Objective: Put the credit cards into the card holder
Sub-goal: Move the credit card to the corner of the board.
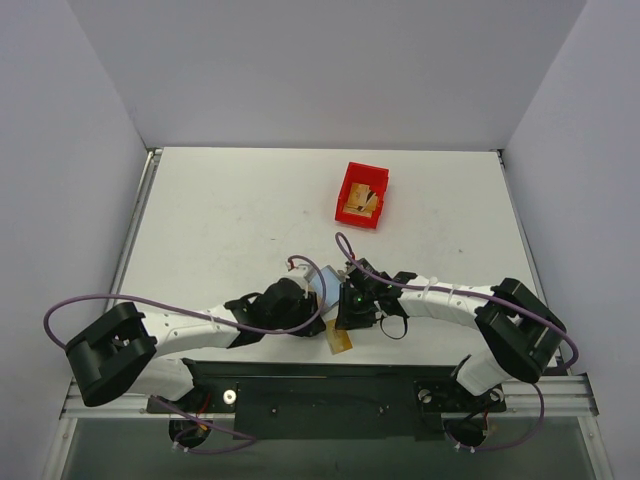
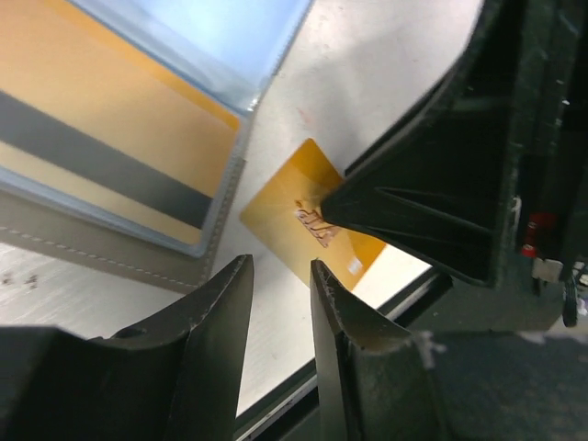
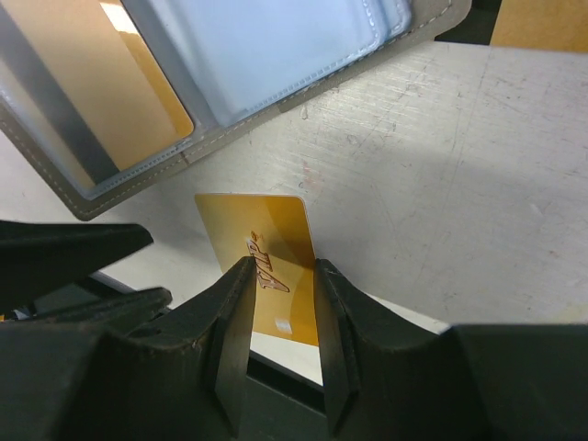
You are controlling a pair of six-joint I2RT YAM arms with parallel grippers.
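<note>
A white table sits boxed in by plain pale grey walls. A red bin toward the back holds several credit cards, and the grey card holder lies open near the front edge, with a striped credit card under its clear sleeve. Just beside the holder, a loose credit card sits tilted up at the table's near edge; the right gripper has it between its partly open jaws. The left gripper hangs close by with only a narrow gap between its fingers and nothing in it.
</note>
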